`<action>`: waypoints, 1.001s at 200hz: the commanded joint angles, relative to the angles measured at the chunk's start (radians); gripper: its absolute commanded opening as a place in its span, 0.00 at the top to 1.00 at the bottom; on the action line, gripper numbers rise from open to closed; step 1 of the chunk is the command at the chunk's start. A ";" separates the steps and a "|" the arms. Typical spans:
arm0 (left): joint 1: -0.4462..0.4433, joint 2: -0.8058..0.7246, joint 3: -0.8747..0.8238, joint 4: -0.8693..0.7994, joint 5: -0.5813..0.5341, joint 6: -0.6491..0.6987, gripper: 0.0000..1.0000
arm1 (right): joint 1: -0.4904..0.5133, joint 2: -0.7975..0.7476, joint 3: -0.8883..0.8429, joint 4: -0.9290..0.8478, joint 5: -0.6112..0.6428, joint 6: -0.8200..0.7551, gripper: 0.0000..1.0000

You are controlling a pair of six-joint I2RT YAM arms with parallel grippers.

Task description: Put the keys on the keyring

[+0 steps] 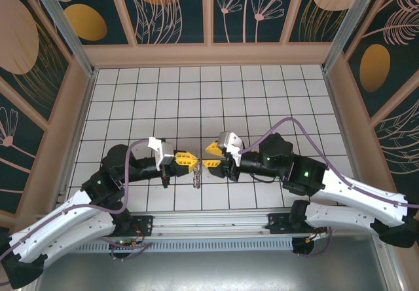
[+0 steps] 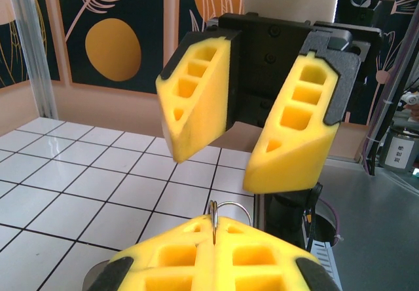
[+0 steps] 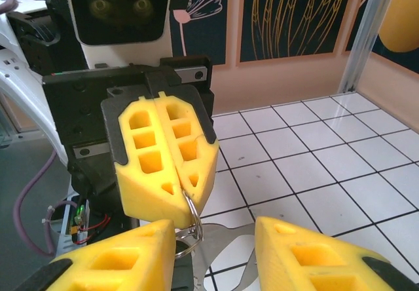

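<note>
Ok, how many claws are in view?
2. The left claw, shut on a thin metal ring, is just left of centre; the open right claw faces it from the right.

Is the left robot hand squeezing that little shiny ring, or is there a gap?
Touching. In the left wrist view the left gripper is shut, and the keyring wire sits pinched in the seam between its yellow fingers.

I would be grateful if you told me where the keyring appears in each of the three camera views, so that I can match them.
Top external: the keyring hangs at lower centre, just under the tip of the left claw.
Left wrist: the keyring sits at bottom centre, a thin wire loop rising from that shut claw.
Right wrist: the keyring dangles left of centre, low, beneath the same claw.
Shared landmark: the left claw, shut on the keyring.
</note>
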 commanded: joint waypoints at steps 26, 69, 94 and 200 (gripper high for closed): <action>-0.002 -0.015 0.010 0.018 0.003 0.022 1.00 | -0.014 0.040 0.041 0.005 -0.020 0.011 0.71; -0.002 -0.024 0.009 0.020 -0.005 0.026 1.00 | -0.025 0.040 0.041 -0.017 -0.053 0.017 0.79; -0.002 -0.025 0.009 0.023 -0.008 0.026 1.00 | -0.032 0.044 0.041 -0.023 -0.066 0.018 0.86; -0.001 -0.023 0.023 0.015 -0.013 0.030 1.00 | -0.044 0.065 0.027 -0.057 -0.130 0.007 0.93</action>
